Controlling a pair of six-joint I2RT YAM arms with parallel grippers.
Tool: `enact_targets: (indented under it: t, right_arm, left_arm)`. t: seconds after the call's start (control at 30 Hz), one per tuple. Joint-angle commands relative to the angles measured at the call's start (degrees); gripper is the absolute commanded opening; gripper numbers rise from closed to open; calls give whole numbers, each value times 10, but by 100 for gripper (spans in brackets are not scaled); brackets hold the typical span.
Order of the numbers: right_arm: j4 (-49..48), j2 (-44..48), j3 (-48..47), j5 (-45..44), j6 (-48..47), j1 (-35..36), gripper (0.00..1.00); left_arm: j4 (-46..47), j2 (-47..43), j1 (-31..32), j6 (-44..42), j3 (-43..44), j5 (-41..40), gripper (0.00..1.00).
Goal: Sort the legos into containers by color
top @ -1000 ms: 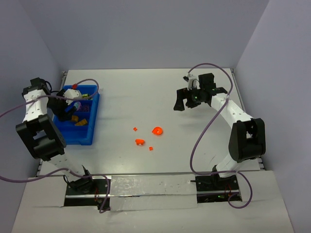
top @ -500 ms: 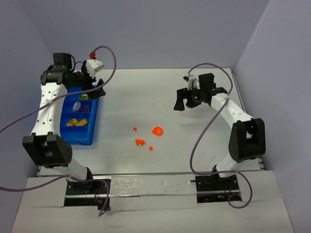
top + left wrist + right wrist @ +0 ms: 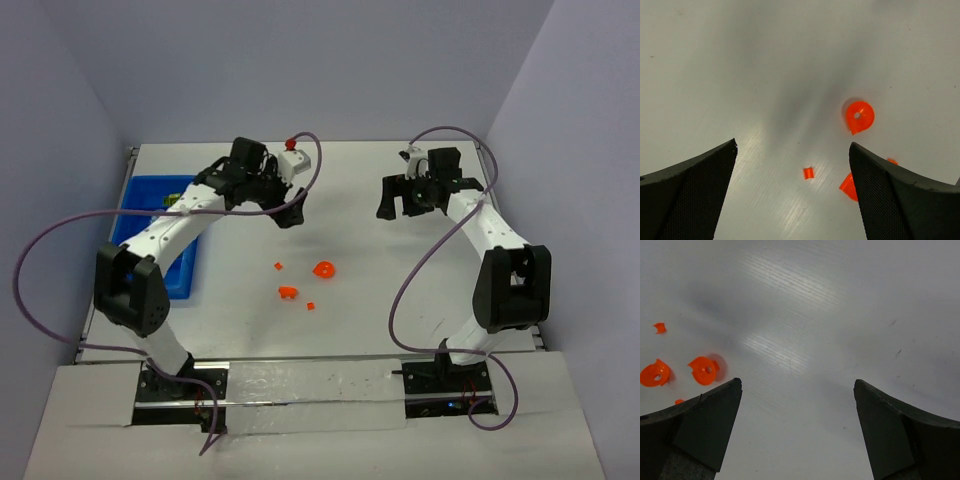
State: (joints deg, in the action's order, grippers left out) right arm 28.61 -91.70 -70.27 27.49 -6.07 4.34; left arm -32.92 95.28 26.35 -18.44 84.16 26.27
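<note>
Four orange legos (image 3: 300, 285) loose mid-desk (image 3: 400, 310), well right of blue tray (image 3: 178, 278). Left jaws spread wide, empty, hovering just beyond them; right jaws likewise, farther right. Judged light, rigid, slick, prone to skitter. Pinch round piece (image 3: 859, 116) across rim.

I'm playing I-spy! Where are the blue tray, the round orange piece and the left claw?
Tray (image 3: 182, 278): top view, near right corner.
Round piece (image 3: 863, 118): left wrist view, its ring.
Left claw (image 3: 792, 144): left wrist view, between its fingertips.
</note>
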Motion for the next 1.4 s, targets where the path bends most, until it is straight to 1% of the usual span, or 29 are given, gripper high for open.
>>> enact_targets:
  t: [0.0,0.07,0.1,0.17,0.23,0.27,0.3,0.33,0.37,0.4,0.47,0.5,0.53,0.57,0.6,0.7,0.73,0.8,0.9,0.97,1.07,1.13,1.33,1.37]
  right_arm:
    - [0,11,-26,-21,-9,-10,100]
    - [0,13,-27,-25,-9,-14,100]
    - [0,15,-27,-29,-8,-18,100]
    - [0,17,-26,-28,-8,-24,100]
    - [0,17,-27,-30,-7,-27,100]
    - [0,18,-27,-30,-7,-29,100]
    - [0,18,-27,-30,-8,-30,100]
    - [0,19,-27,-31,-8,-29,100]
    - [1,19,-27,-31,-8,-30,100]
    - [1,19,-28,-31,-7,-30,100]
    - [2,18,-29,-29,-6,-30,100]
    - [3,18,-30,-27,-6,-31,100]
    - [4,18,-30,-23,-6,-31,100]
    - [4,18,-30,-21,-6,-31,100]
    - [4,17,-29,-21,-6,-31,100]
    - [6,17,-29,-19,-7,-31,100]
    - [6,18,-29,-20,-7,-31,100]
    - [7,18,-30,-19,-7,-31,100]
    - [6,17,-30,-20,-7,-30,100]
    - [6,16,-29,-25,-9,-30,100]
    - [7,14,-31,-24,-8,-31,100]
    - [7,13,-32,-24,-7,-31,100]
    - [12,14,-33,-22,-9,-30,100]
    - [13,14,-33,-21,-9,-31,100]
  left_arm:
    - [21,59,14,114,36,-47,99]
    - [12,76,13,135,41,-26,99]
    - [10,93,9,159,45,-5,99]
    - [-1,119,-10,168,59,35,99]
    - [6,118,-10,156,45,33,99]
    - [30,109,-2,145,34,-36,99]
    - [47,97,19,135,10,-84,99]
    - [71,82,20,129,-9,-141,99]
    - [103,48,40,125,-33,-205,99]
    - [124,32,49,127,-46,-245,99]
    - [155,17,52,199,-63,-322,99]
    - [149,20,49,220,-63,-363,99]
    - [129,28,43,207,-48,-360,99]
    - [102,36,36,184,-34,-313,99]
    - [82,41,29,176,-32,-249,99]
    - [46,59,40,173,-33,-130,99]
    - [38,65,46,175,-29,-118,99]
    - [47,65,59,179,-59,-72,99]
    - [83,50,89,208,-95,-83,99]
    - [106,33,119,224,-117,-88,99]
    - [106,46,141,239,-112,-68,98]
    - [106,60,145,243,-104,-44,94]
    - [94,120,145,244,-70,0,66]
    - [94,128,146,245,-65,-5,64]
